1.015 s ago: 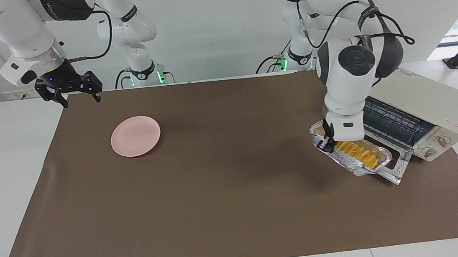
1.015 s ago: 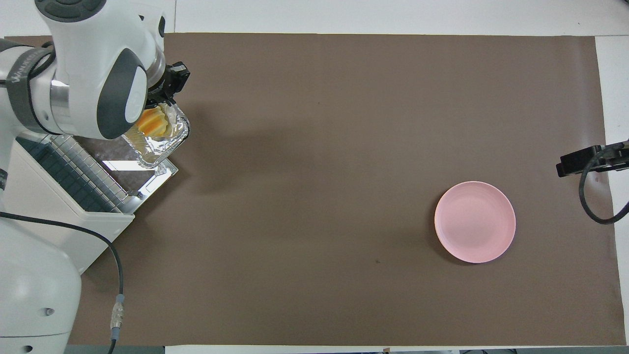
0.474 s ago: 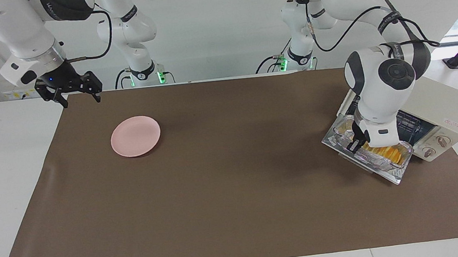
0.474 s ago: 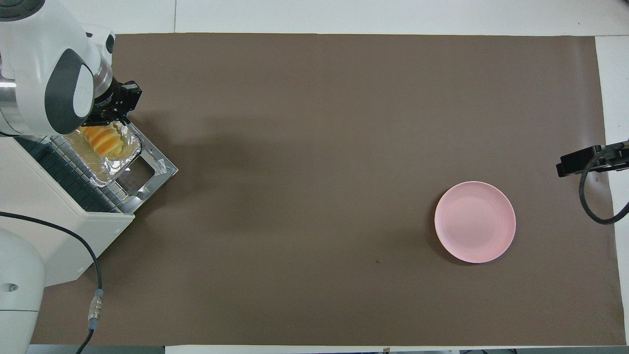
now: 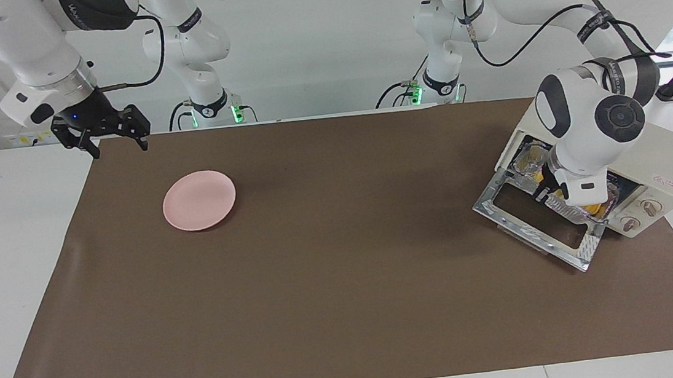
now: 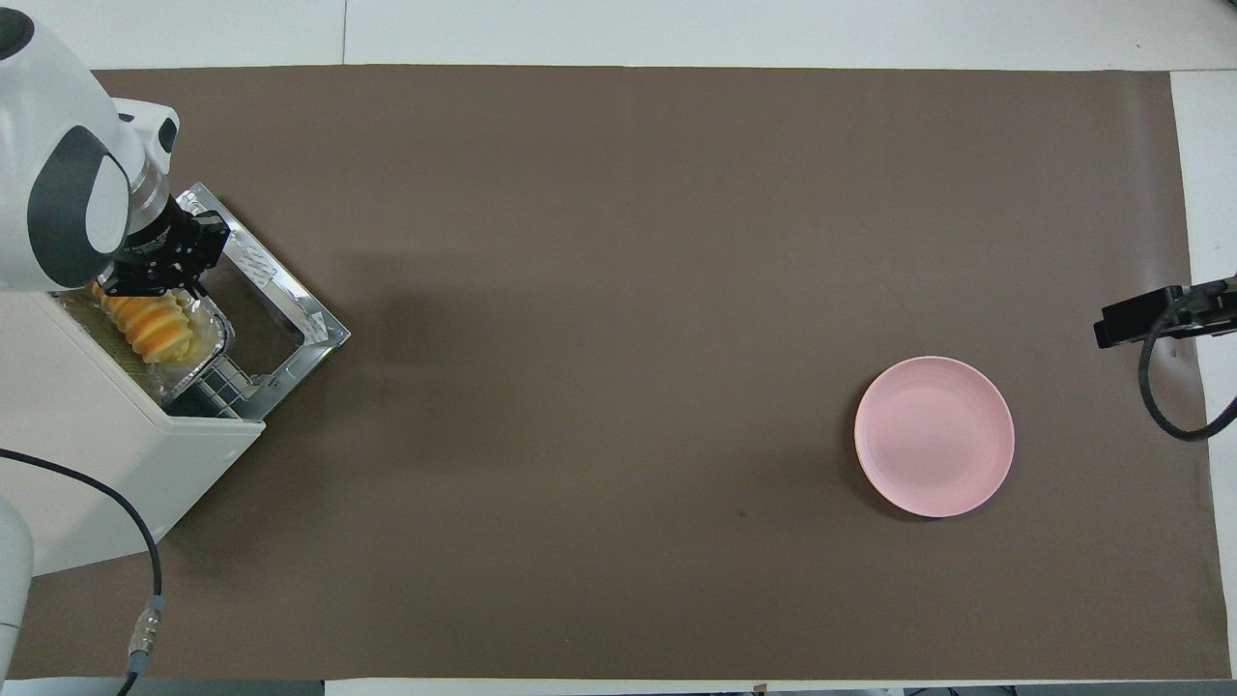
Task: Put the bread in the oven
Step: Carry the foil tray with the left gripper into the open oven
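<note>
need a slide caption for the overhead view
Left tool slides the foil tray of bread into the open oven; pink plate sits apart.

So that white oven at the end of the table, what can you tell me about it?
The oven is a cream-white box standing at the left arm's end of the table, on the brown mat's edge. Its glass door, framed in shiny metal, hangs open and lies flat in front of it. Two round knobs sit beside the opening. A foil tray holding the bread is partly inside, on the wire rack. The left claw is shut on the tray's rim at the opening.
</note>
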{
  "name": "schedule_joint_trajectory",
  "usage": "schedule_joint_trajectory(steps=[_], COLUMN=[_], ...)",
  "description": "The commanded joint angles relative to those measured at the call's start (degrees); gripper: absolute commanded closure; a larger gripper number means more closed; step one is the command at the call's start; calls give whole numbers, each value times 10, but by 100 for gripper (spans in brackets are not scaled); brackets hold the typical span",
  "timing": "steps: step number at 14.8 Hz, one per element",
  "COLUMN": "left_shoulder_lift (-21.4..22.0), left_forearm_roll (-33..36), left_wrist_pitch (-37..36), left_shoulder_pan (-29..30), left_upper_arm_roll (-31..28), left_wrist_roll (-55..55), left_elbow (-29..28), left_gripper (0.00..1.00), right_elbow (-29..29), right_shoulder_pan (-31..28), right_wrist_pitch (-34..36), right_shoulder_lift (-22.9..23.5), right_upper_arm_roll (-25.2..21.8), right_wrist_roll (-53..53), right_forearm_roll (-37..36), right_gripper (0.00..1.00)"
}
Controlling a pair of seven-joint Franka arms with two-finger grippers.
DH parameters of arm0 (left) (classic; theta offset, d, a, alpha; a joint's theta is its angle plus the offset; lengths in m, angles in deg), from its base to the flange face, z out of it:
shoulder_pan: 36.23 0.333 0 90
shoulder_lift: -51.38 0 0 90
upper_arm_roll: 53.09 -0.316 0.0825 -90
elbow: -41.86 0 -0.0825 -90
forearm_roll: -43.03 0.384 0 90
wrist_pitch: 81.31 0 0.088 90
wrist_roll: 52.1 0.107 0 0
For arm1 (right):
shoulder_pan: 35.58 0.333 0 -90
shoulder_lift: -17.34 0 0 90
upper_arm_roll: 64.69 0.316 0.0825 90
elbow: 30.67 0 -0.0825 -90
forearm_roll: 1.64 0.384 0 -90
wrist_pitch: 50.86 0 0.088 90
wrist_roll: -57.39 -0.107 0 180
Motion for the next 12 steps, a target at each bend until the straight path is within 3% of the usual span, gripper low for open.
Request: schedule_joint_trajectory(steps=[1, 9, 12], left_shoulder_lift=[40, 42, 42], left_forearm_roll=[27, 29, 29], left_wrist_pitch=[14, 11, 16], left_shoulder_pan=[-5, -4, -4], left_upper_arm_roll=[-3, -15, -15], left_wrist_roll=[-1, -8, -9], left_elbow=[-59, -67, -67], left_gripper=[100, 100, 84], right_elbow=[-9, -9, -9], right_shoulder_pan=[-5, -5, -5], right_wrist_pitch=[5, 5, 5], right_shoulder_lift=[-11, -11, -11], right_upper_arm_roll=[3, 3, 3], right_wrist_roll=[-1, -1, -1], right_forearm_roll=[8, 8, 8], right_gripper=[0, 0, 0])
